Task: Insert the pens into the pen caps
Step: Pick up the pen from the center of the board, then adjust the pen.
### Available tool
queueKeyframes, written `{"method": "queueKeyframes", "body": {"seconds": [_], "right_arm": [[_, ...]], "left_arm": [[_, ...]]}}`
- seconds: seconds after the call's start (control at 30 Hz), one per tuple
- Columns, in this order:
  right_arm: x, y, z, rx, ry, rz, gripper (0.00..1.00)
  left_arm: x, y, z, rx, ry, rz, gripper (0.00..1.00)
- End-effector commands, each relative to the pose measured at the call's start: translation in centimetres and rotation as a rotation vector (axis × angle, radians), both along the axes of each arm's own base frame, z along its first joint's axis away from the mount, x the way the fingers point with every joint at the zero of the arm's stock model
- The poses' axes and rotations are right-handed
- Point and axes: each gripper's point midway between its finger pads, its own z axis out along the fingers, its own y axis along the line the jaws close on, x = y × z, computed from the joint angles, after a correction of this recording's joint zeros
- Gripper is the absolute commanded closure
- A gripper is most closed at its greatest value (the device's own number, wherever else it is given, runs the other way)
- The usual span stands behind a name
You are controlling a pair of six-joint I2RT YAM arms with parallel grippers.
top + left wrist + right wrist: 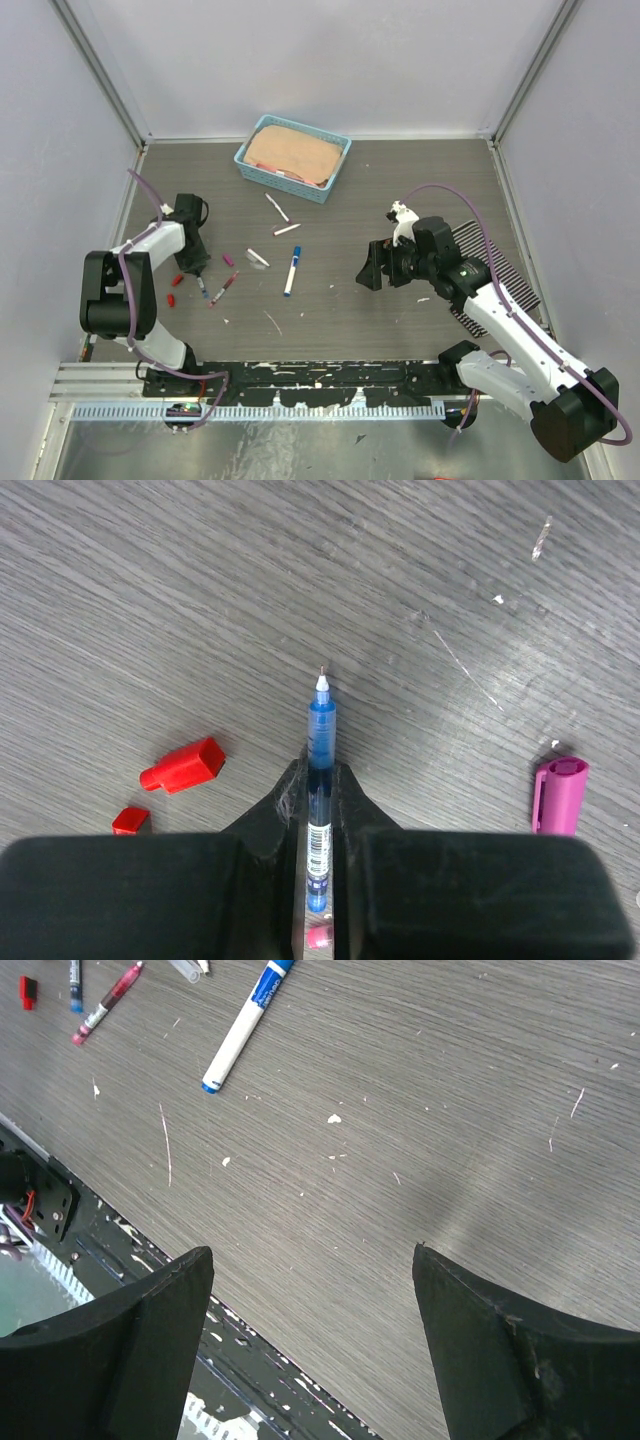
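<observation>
A red cap (185, 765) lies at the far left, and just beside it the left end effector (318, 780) pinches a blue pen (320, 725) low on the counter (200, 590), so I judge the pickup is in hand; next the pen must be lifted and aimed into a matching cap. A magenta cap (558, 795) lies near on the right, not blocking, more pens (292, 270) lie mid-counter, and the right end effector (312, 1260) hangs spread, holding nothing.

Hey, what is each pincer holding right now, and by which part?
Left pincer clamps the blue pen around mid-barrel, its tip sticking out ahead. Right pincer is open, holding nothing.
</observation>
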Motion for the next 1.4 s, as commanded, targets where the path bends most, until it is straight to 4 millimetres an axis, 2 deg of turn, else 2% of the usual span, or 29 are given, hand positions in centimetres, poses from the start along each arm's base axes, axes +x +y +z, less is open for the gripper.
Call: {"method": "queueKeyframes", "body": {"seconds": [0.0,0.27,0.5,0.6,0.7,0.83,1.0,1.1,1.2,1.37], "right_arm": [[0.7,0.4,1.3,0.022,-0.053,0.014,0.15],[1.3,-0.2,1.8,0.007,-0.084,-0.028,0.15],[1.9,-0.7,2.4,0.020,-0.103,-0.096,0.15],[2.0,-0.8,2.7,0.034,-0.107,-0.124,0.15],[2.0,-0.6,3.3,0.078,-0.119,-0.140,0.15],[1.9,-0.1,5.3,0.146,-0.168,-0.134,0.14],[1.3,1.2,7.9,0.297,-0.208,-0.110,0.15],[1.0,2.3,9.3,0.411,-0.215,-0.107,0.16],[0.4,3.8,10.8,0.509,-0.241,-0.105,0.16],[-1.9,8.0,12.5,0.594,-0.285,-0.055,0.18]], "left_arm": [[0.9,0.1,0.1,-0.003,-0.028,0.000,0.89],[2.0,-0.5,2.1,-0.007,-0.115,-0.025,0.94],[2.7,-3.2,5.5,0.011,-0.229,-0.127,0.96],[2.7,-5.6,7.3,-0.030,-0.292,-0.199,0.97],[2.5,-9.1,9.4,-0.133,-0.374,-0.297,1.00],[1.8,-14.0,13.7,-0.341,-0.535,-0.419,1.00],[-0.2,-19.1,19.8,-0.575,-0.706,-0.539,1.00],[-1.8,-22.2,22.9,-0.683,-0.772,-0.612,1.00],[-3.0,-24.5,25.0,-0.766,-0.810,-0.657,1.00],[-4.4,-27.5,27.1,-0.874,-0.847,-0.704,1.00]]}}
